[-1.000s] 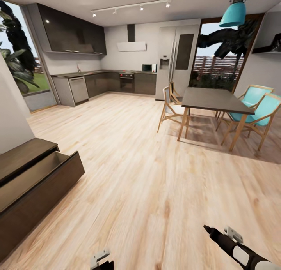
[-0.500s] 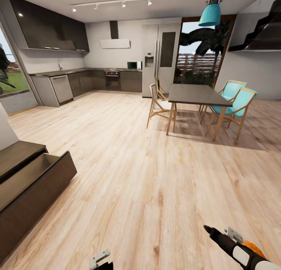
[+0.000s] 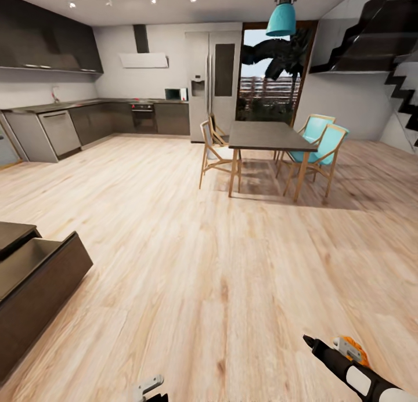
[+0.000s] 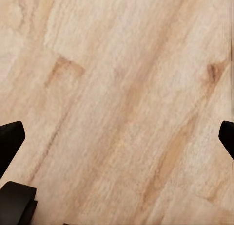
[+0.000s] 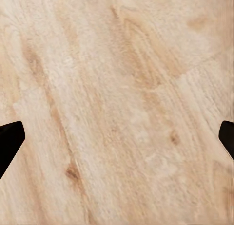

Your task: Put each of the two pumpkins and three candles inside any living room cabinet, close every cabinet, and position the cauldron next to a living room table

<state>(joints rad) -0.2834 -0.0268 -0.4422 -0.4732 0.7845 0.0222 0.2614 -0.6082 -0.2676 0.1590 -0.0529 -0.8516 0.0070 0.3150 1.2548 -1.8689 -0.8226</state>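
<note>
Camera swung right, cabinet (image 3: 35, 286) drawer open, both fingers (image 4: 10, 142) (image 5: 9, 140) released over floor (image 3: 220, 263).

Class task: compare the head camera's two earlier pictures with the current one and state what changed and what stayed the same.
The camera turned to the right: the cabinet, its drawer open, and the dining table slid leftward in frame, and a staircase and an orange object came into sight. Nothing was grasped or released. Both grippers stayed open over the floor.

spread left gripper (image 4: 117, 137) over wood floor (image 4: 122, 79)
</note>
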